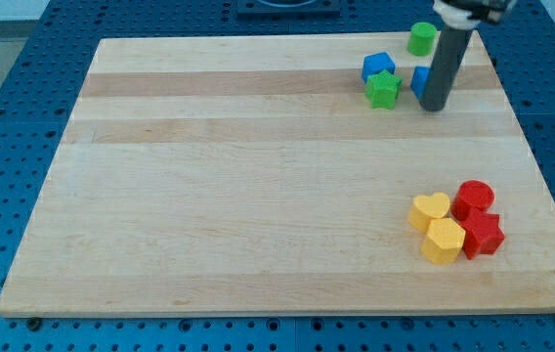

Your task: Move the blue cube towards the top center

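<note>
My tip (434, 105) rests on the board at the view's top right. A blue cube (420, 80) sits just to its left, mostly hidden behind the rod, touching or nearly touching it. A second blue block (378, 66), a cube, lies further left. A green star block (383, 90) sits just below that one, touching it. A green cylinder (421, 39) stands near the board's top edge, above the rod's left side.
At the view's lower right lies a tight cluster: a yellow heart (430, 211), a yellow hexagon (444, 241), a red cylinder (474, 198) and a red star block (483, 235). The wooden board (258, 176) lies on a blue perforated table.
</note>
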`<state>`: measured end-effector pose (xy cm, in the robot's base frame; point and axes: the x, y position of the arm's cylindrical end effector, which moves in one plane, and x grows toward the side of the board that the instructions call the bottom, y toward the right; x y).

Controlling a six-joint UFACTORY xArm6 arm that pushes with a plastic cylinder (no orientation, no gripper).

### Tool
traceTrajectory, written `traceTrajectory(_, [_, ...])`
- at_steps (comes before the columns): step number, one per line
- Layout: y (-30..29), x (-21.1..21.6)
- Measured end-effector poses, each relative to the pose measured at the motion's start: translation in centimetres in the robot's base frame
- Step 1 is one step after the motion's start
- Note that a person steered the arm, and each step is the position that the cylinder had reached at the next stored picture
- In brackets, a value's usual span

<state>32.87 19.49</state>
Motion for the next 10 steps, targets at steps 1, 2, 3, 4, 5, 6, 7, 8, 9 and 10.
traceTrajectory(1, [0.3,-3.9])
traceTrajectory(2, [0.3,-1.7])
traceTrajectory(3, [-1.4,-1.0])
traceTrajectory(4, [-1.9,-4.4])
traceTrajectory(5, [-1.2,-6.8])
traceTrajectory(6, [-1.3,-4.0])
traceTrajectory(7, [-5.4,-2.8])
traceTrajectory(8, [-10.0,-5.2])
traceTrajectory(9, [-11.5,-8.9])
traceTrajectory(10, [-10.6,-10.4])
